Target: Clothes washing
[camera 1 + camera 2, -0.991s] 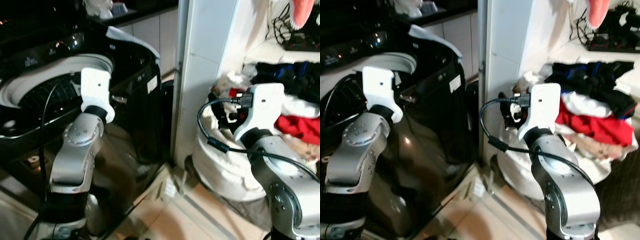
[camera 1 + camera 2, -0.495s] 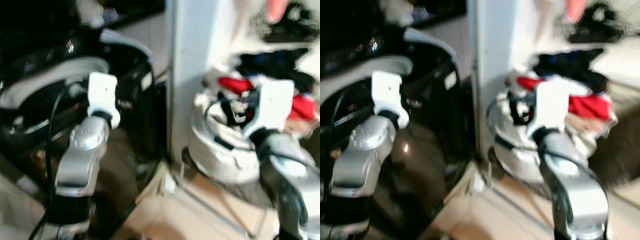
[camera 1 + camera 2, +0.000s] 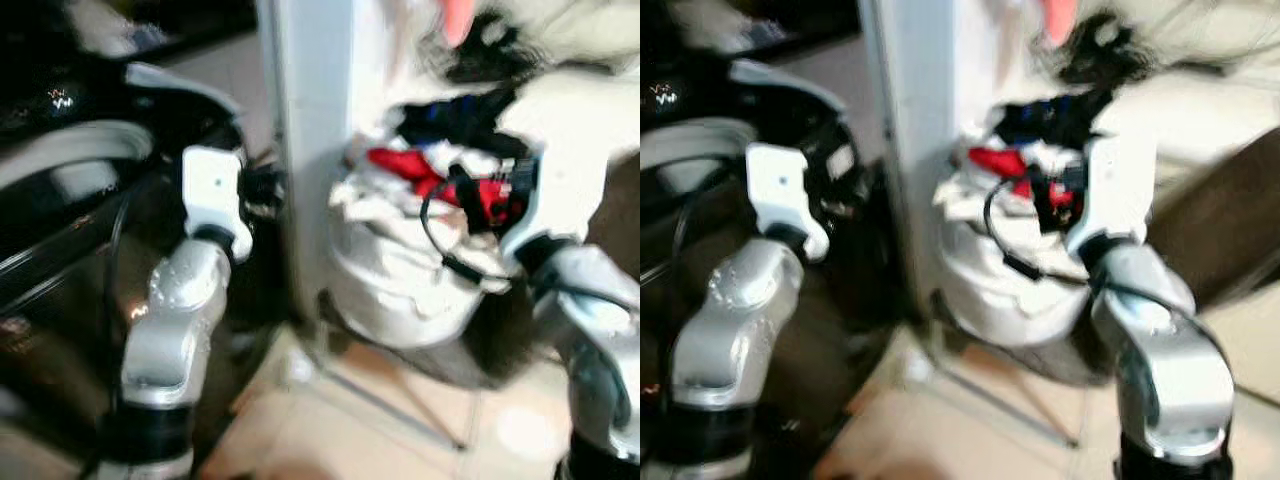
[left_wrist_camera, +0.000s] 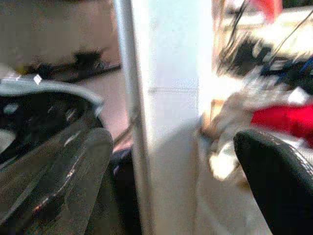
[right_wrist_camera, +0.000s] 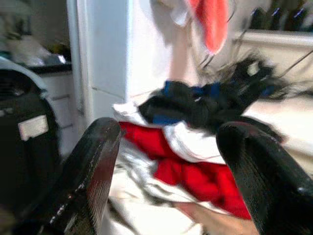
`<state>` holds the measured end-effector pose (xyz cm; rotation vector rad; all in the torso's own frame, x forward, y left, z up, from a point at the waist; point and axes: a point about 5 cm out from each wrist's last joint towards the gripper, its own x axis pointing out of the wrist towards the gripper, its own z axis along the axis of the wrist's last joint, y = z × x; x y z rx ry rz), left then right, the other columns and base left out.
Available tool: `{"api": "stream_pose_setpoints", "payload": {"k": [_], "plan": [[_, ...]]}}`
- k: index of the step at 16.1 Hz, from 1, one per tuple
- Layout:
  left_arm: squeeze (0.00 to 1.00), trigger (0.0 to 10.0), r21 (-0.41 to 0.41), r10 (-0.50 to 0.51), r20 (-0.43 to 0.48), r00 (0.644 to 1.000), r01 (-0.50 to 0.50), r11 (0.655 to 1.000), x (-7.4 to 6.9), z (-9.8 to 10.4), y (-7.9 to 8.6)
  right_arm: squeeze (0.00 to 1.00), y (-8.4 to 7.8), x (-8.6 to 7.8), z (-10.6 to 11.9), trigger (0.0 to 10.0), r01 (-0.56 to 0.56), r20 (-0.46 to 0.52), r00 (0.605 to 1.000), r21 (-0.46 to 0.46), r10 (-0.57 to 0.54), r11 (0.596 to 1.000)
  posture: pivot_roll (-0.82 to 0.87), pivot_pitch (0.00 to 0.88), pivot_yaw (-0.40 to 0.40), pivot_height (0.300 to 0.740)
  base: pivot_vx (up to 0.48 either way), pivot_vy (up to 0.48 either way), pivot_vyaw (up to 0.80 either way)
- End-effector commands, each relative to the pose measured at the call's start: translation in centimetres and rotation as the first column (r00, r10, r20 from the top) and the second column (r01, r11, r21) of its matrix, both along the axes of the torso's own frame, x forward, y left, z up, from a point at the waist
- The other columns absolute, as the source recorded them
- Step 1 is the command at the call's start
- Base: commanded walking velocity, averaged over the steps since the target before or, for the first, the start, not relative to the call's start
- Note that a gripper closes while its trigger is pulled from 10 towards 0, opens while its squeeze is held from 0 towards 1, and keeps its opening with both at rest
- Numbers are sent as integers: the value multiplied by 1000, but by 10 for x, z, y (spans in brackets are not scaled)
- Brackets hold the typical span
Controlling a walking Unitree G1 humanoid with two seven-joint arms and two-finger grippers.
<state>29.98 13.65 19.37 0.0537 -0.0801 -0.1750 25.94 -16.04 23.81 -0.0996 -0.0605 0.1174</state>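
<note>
Right gripper [image 5: 166, 171], fingers spread and empty, faces the laundry pile [image 5: 195, 147] at twelve o'clock, nearer than the left gripper [image 4: 171, 161], also spread.

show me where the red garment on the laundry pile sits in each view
Left eye view: red garment near the top of the white laundry basket, right of centre.
Right eye view, centre.
Left wrist view, right edge.
Right wrist view, between the two black fingers.
Shared landmark: white pillar, between it and the black washing machine.
</note>
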Motion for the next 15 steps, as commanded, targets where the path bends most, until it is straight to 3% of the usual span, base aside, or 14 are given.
{"api": "stream_pose_setpoints", "payload": {"k": [1,7,10,11,12,15], "plan": [[0,10000,11,26,52,998,-27,1000,2,13,5,0,3,3,2,10000,-20,-2,1000,3,20,1000,-54,0,-12,740,446,0,0],[0,10000,26,55,64,996,-56,998,1,16,9,0,5,4,1,10000,-40,-3,999,12,40,999,-45,0,-13,740,446,0,0],[0,10000,41,73,78,994,-77,996,2,19,12,0,15,2,1,10000,-110,-3,994,-48,110,993,-44,0,-11,740,444,0,392],[0,10000,45,76,83,994,-80,996,2,20,14,0,17,2,1,10000,-116,3,993,-39,116,993,-37,0,-8,740,442,0,800],[0,10000,38,67,86,994,-71,997,1,21,15,0,15,1,5,10000,-91,33,995,50,89,995,-36,0,0,740,0,0,0],[0,10000,48,39,99,994,-44,998,0,24,15,0,14,-2,13,10000,-102,92,991,81,94,991,-45,0,21,740,0,0,0]]}}
